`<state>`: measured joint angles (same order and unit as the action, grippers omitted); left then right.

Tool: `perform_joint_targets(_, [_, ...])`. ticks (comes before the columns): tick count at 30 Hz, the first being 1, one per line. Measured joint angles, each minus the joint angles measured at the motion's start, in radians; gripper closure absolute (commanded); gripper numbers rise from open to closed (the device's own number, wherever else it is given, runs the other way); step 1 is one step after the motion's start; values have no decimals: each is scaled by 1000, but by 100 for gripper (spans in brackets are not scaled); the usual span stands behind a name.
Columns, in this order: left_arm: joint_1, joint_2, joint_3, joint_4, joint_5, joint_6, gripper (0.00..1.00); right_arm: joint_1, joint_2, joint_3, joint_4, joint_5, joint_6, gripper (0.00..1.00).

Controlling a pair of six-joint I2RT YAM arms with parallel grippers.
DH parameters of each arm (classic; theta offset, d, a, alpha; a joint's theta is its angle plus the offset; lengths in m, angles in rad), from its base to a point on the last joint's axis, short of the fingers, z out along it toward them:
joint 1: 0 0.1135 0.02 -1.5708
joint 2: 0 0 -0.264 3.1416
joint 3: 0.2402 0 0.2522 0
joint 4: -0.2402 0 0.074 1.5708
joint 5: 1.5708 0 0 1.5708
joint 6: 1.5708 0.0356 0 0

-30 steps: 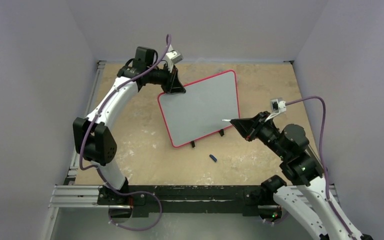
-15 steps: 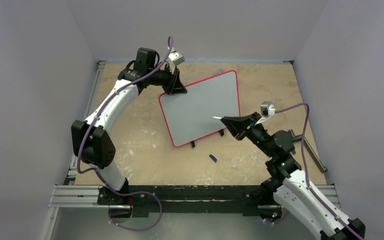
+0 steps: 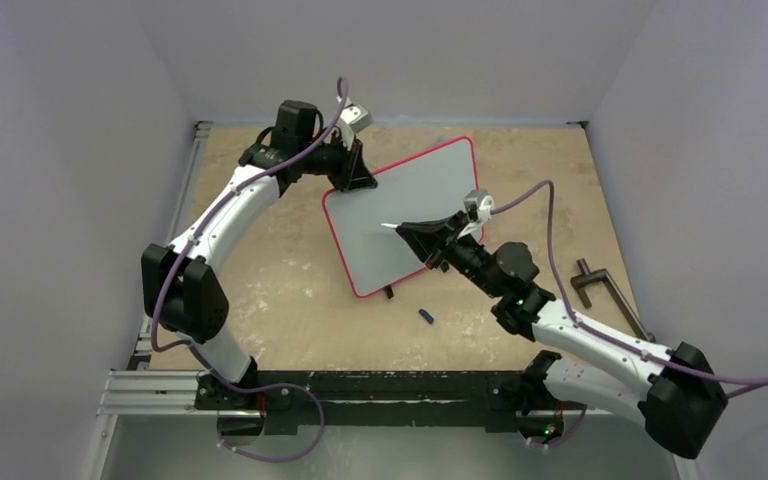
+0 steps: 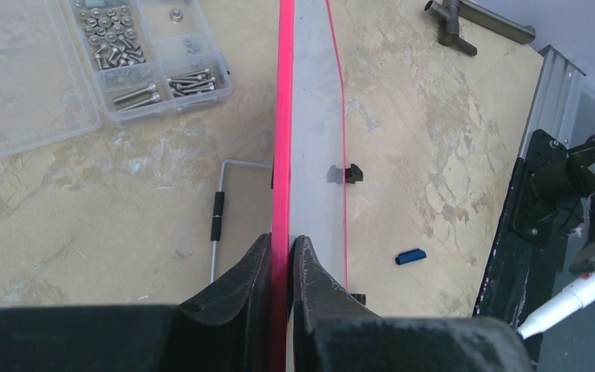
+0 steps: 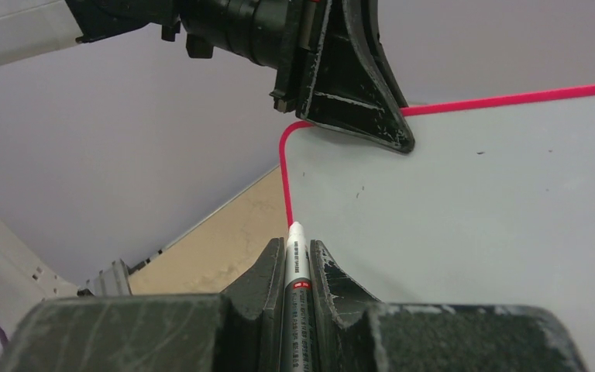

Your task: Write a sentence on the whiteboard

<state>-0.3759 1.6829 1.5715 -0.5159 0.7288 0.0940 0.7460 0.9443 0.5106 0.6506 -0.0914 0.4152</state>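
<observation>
Only the left wrist view caught the clear screw box point(image 4: 147, 62) lying on the back side of the whiteboard point(image 3: 410, 190), which was held up on edge mid-table. The left gripper point(image 3: 352, 176), arm arched far out, was pinched tight on the board's red corner. The right gripper point(image 3: 412, 230), arm stretched low and leftward, was clamped on a marker point(image 5: 297, 260) near the board's left edge.
</observation>
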Motion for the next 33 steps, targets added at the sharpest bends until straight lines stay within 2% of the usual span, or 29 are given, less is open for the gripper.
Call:
perform_joint_targets(11, [0, -19, -32, 34, -11, -4, 100, 151, 197, 30, 195, 68, -135, 100])
perform_joint_targets(20, [-1, -47, -67, 58, -23, -3, 100, 170, 312, 72, 300, 153, -218, 100])
perform_joint_targets(33, [-12, -60, -77, 67, -38, 0, 100, 171, 430, 151, 317, 177, -272, 100])
